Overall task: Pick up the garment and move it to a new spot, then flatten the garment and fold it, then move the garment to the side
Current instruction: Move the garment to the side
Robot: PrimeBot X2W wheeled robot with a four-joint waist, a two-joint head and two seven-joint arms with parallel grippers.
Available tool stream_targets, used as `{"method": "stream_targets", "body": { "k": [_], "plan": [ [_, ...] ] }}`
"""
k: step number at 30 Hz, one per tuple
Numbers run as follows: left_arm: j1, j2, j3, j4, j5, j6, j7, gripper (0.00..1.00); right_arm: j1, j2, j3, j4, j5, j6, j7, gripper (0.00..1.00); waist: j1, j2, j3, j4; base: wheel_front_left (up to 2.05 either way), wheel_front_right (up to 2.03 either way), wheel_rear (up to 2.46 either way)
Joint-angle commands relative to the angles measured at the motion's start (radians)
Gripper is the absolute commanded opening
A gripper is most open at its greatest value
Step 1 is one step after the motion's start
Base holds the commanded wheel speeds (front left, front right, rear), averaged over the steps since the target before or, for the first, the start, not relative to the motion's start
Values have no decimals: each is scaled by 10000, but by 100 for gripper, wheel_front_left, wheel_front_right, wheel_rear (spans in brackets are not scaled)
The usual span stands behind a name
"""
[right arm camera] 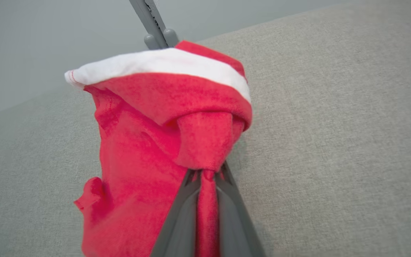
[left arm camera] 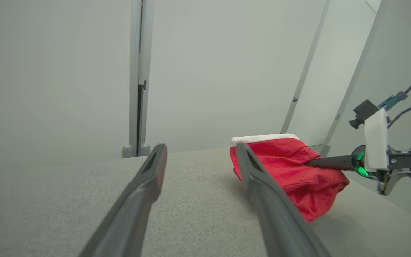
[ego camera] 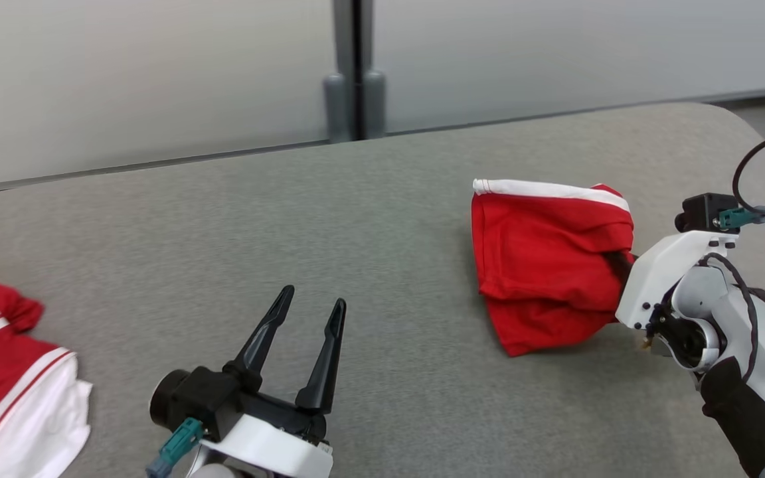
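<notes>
The red garment (ego camera: 548, 265) with the white band sits folded up on the right side of the gray surface (ego camera: 356, 219). The right gripper (right arm camera: 205, 175) has its jaws squeezed together on a fold of red cloth at the garment's right edge. So this looks like the last step: moving the folded garment to the side. Next, I think the arm must take it further to the right side, holding tight so the cloth does not slip out.

The left gripper (ego camera: 309, 302) hangs near the front, left of the middle, with its jaws wide apart and nothing in them.

Another red and white piece of clothing (ego camera: 4, 385) lies at the near left edge, well apart. The surface looks like soft gray fabric. Behind it stand pale wall panels (ego camera: 157, 79) with a dark post (ego camera: 356, 66) between them.
</notes>
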Motion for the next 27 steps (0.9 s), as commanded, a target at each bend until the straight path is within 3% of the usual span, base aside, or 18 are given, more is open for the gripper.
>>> {"method": "stream_targets", "body": {
  "k": [1, 8, 20, 25, 26, 27],
  "plan": [
    [-179, 39, 5, 8, 62, -35, 2, 100, -115, -72, 23, -44, 79, 5, -74, 0, 0, 0, 403, -643, 0, 0, 0],
    [-772, 76, -238, 94, 395, -160, 2, 100, -788, -552, 585, -3, 214, 6, -497, 0, 0, 0, 1313, -1085, 0, 0, 0],
    [-1971, 577, -614, 257, 613, -283, 3, 100, -3238, -2038, 1004, 1902, -968, 3, -1094, 0, 0, 0, 3205, -905, 0, 0, 0],
    [-2162, 613, -631, 304, 541, -297, 3, 100, -3961, -2090, 1100, 3097, -1824, 3, -1638, 3, 0, 0, 3406, -839, 0, 0, 0],
    [-2174, 609, -627, 322, 519, -300, 3, 100, -4058, -2006, 1046, 3314, -1913, 3, -1730, 18, 0, 0, 3408, -832, 0, 0, 0],
    [-2184, 603, -623, 345, 499, -302, 3, 100, -4136, -1921, 991, 3476, -1970, 3, -1860, 47, 0, 0, 3394, -827, 0, 0, 0]
  ]
}}
